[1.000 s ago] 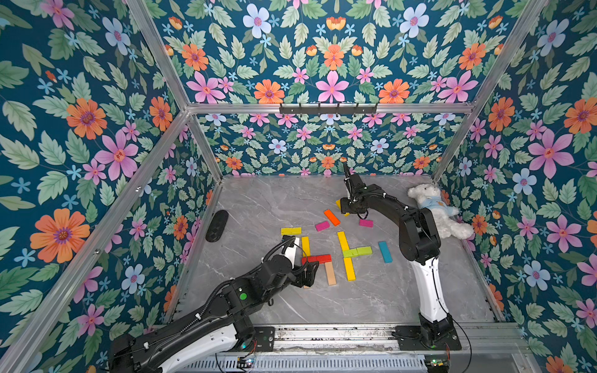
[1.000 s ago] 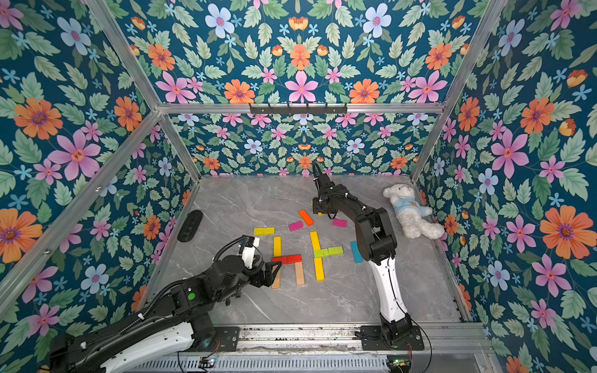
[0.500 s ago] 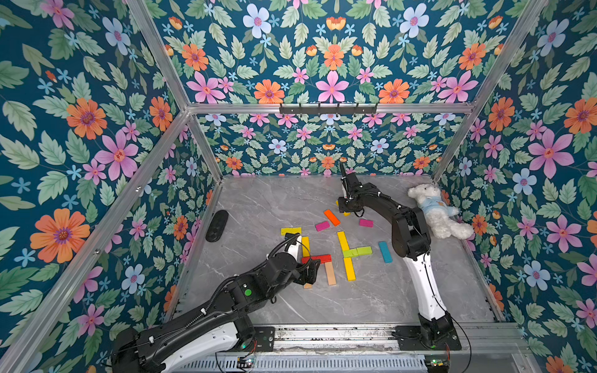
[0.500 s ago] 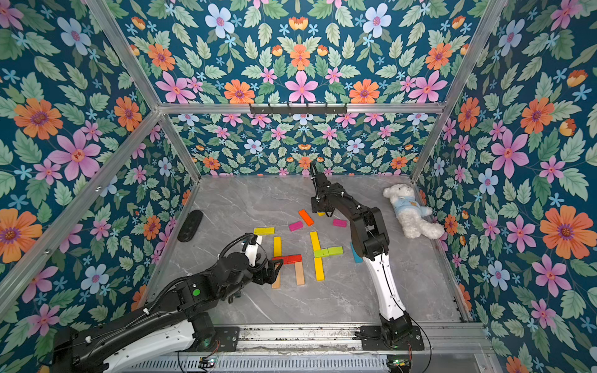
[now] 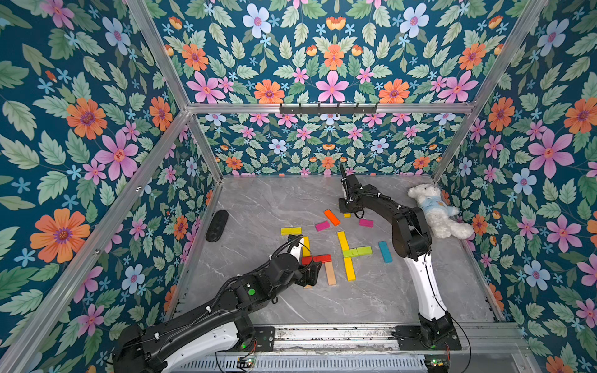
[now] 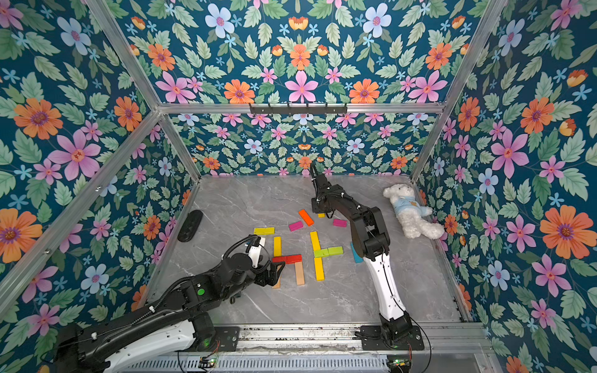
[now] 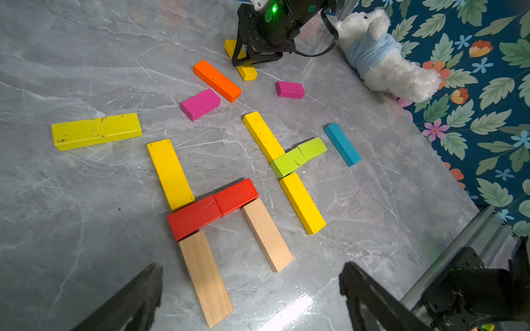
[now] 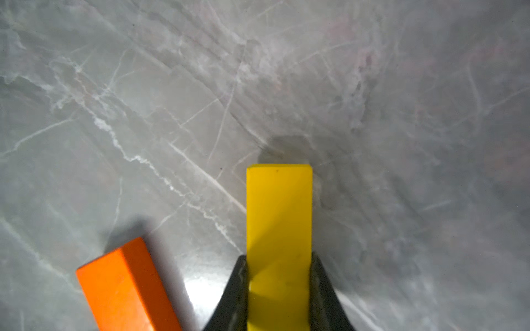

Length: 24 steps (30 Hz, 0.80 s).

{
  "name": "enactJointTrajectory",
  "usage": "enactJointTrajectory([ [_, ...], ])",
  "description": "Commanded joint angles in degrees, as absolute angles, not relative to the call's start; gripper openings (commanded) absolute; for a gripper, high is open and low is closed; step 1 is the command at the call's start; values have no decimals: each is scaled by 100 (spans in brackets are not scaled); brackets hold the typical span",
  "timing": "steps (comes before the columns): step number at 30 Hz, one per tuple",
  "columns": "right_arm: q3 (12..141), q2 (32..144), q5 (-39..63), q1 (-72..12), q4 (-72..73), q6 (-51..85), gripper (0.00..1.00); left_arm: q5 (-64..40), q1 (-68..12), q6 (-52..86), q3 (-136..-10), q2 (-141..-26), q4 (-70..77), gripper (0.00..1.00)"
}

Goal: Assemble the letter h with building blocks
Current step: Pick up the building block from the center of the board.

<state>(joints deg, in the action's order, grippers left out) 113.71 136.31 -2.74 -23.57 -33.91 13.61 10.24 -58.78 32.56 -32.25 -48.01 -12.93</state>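
R pincer [image 8: 279,259] is now pinching the yellow block [image 8: 279,206] at the far side of the table [image 5: 258,200], jaws pressing on both long edges w/ the block's end sticking out ahead. A sec ago the jaws were standing wider around it, so the grab is only just finishing. Block seems to be lying on the marble, just beside the orange block [image 8: 126,286] but not touching it. L pincer [image 7: 251,270] is staying spread wide, holding nothing, hovering over the near ends of the two plain wood blocks [image 7: 266,235], w/ hardly any shift vs. before. Those wood blocks, the red pair [image 7: 212,207] and a yellow bar [image 7: 170,174] are already reading as an h on the near-left. Beside it a 2nd group, two more yellow bars [image 7: 302,203] w/ lime pieces [image 7: 298,157] branching off, is looking unfinished, the blue block [image 7: 342,144] lying apart. So prob. one more piece is getting secured for that group. Next comes the lift & carry, w/o nudging the orange one.
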Motion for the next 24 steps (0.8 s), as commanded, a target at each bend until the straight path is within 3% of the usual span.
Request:
enactJointTrajectory([
  [1,11162,13169,-357,-2364,-3092,1466,17,755,-5880,3047,-3319,-4990,-992,99],
  [8,9800,11545,-328,-2445,-2986,2038,14,153,-5943,2892,-3533,-5680,-665,99],
  [12,8305,10252,-260,-2595,-2893,2489,14,-111,-5980,2883,-3508,-6046,-322,99],
  [18,6414,8140,-651,-3285,-3358,2964,15,-335,-6017,2847,-3507,-6371,-36,99],
  [24,4897,6930,-456,-3905,-3829,3751,16,-234,-6024,2891,-3398,-6243,-26,99],
])
